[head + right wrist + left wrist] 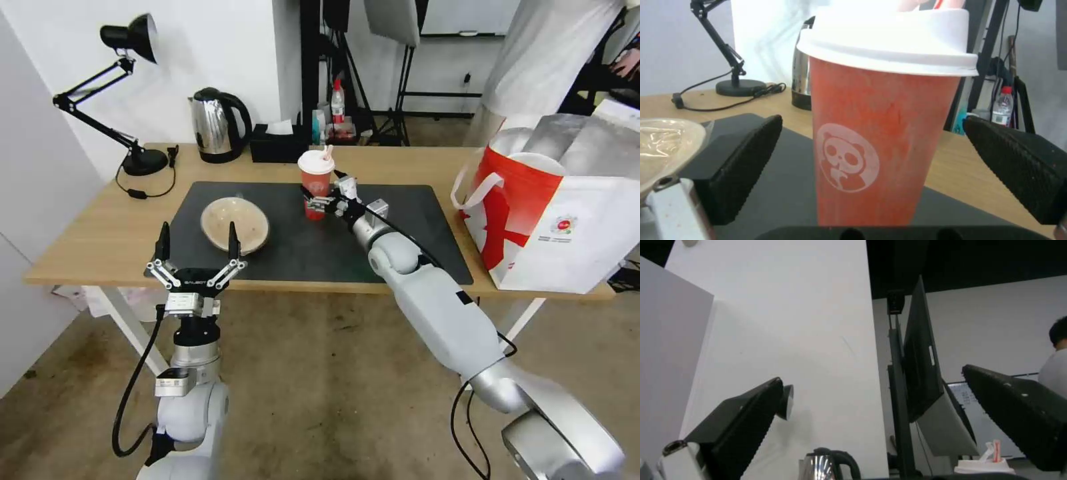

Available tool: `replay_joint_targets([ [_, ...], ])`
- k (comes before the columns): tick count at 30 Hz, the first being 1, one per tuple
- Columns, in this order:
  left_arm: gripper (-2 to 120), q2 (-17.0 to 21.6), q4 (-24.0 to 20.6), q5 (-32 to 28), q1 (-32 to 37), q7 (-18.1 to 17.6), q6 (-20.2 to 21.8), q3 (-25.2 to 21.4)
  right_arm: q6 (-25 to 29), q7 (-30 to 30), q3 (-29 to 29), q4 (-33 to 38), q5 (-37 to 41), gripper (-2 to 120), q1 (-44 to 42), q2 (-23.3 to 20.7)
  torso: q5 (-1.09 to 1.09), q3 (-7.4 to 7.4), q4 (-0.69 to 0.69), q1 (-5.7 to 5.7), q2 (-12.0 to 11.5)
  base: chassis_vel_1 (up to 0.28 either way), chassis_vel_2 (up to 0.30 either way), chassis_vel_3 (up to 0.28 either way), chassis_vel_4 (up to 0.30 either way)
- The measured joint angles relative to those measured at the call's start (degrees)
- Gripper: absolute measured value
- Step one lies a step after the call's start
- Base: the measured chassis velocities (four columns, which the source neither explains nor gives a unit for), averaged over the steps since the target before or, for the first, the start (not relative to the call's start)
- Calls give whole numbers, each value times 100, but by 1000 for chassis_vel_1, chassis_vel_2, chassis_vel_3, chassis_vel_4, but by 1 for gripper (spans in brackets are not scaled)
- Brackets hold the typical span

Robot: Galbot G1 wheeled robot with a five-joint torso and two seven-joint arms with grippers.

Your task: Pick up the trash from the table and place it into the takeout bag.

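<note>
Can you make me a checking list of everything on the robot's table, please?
Surface: long light-wood table with dark grey mat.
Job's things: red drink cup with white lid and straw upright on the mat; shallow beige bowl on the mat; red-and-white takeout bag open on the table's right end.
Clutter: steel kettle, black tissue box, black desk lamp.
Grippers: right gripper open around the cup, not squeezing; left gripper open, pointing up at the near table edge.
Cables: lamp cord on the table.
Surroundings: tripods, white wall.
</note>
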Motion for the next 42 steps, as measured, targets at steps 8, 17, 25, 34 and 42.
replay_joint_targets([
  [8, 100, 0, 6, 0, -3, 0, 0, -2, 32, -4, 1, -28, -5, 100, 1, 15, 0, 0, 0, 0, 0, 0, 0, 0, 0],
  [17, 100, 0, 26, 0, 1, 0, -8, -5, 162, -33, 16, -120, -47, 100, 1, 30, 0, -1, 0, 0, 0, 0, 0, 0, 0],
  [25, 100, 0, 45, 4, 7, 6, -16, 0, 450, -33, 26, -223, -46, 100, 81, 94, 0, -1, 0, 0, 0, 0, 0, 0, 0],
  [34, 100, -1, 45, 16, 17, 7, -23, 12, 457, 120, -55, -334, -12, 100, 321, 180, 0, 0, 0, 0, 0, 0, 0, 0, 0],
  [42, 100, -1, 42, 16, 43, 9, -33, -5, 446, 125, -78, -442, -12, 100, 361, 236, 0, 0, 0, 1, 0, 0, 0, 0, 0],
])
